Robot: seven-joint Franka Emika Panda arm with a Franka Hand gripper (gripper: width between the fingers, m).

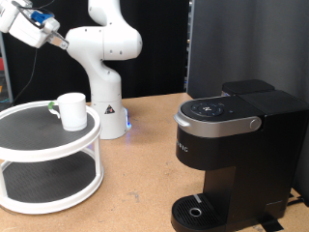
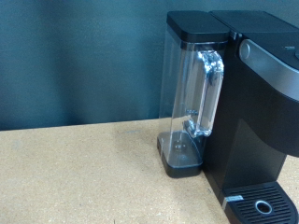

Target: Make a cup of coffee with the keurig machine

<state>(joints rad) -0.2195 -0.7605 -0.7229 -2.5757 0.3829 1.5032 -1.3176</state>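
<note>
The white cup (image 1: 70, 109) stands upright on the top tier of a round white two-tier stand (image 1: 29, 145) at the exterior view's left. The black keurig machine (image 1: 232, 145) stands at the exterior view's right with its lid down and nothing on its drip tray (image 1: 198, 209). My arm reaches up to the exterior view's top left, where the hand (image 1: 24, 24) hangs high above the stand, far from the cup and the machine; its fingers are not clear. The wrist view shows the machine (image 2: 266, 103) side-on with its clear water tank (image 2: 192, 93); no fingers show there.
The arm's white base (image 1: 108, 116) stands behind the stand on the wooden table (image 1: 145, 174). A dark curtain (image 1: 241, 43) hangs behind the machine. The stand's lower tier (image 1: 43, 179) holds nothing.
</note>
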